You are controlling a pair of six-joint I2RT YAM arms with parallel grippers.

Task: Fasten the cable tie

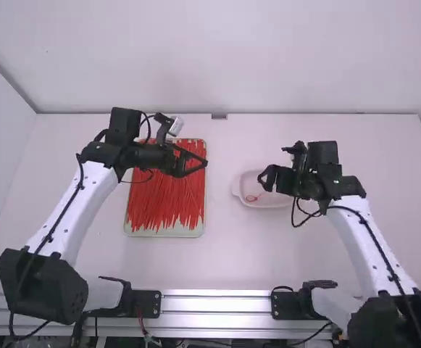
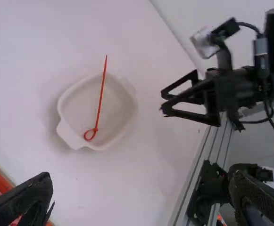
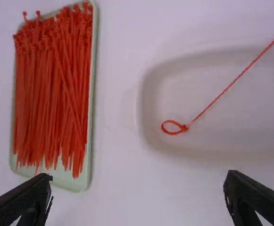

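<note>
The right gripper point(image 3: 137, 183) stands wide open and holds nothing, hanging just over the white bowl point(image 3: 146, 108). In the bowl a red cable tie point(image 3: 212, 101) lies with its small closed loop on the floor and its tail slanting out over the rim. The left gripper point(image 1: 194, 168) also looks open and empty, above the far end of the tray point(image 1: 164, 233) heaped with loose ties point(image 1: 165, 199), well apart from the bowl.
</note>
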